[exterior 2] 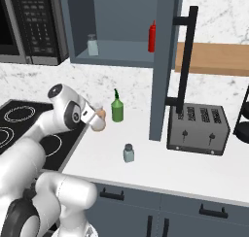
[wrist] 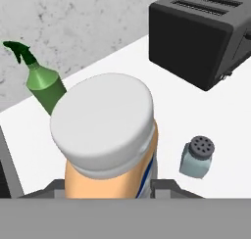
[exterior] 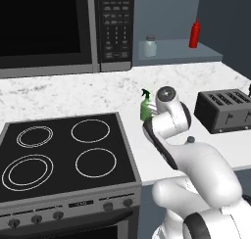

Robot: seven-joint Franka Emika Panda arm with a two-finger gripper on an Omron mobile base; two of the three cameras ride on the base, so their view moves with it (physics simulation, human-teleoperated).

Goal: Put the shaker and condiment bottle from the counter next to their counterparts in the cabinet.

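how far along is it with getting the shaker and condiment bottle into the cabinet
Nothing is placed yet. In hand: the gripper is shut on the condiment bottle, held above the counter beside the green spray bottle. Left: set it by the red squeeze bottle on the cabinet shelf, then fetch the shaker standing on the counter and put it beside the shelf's shaker.
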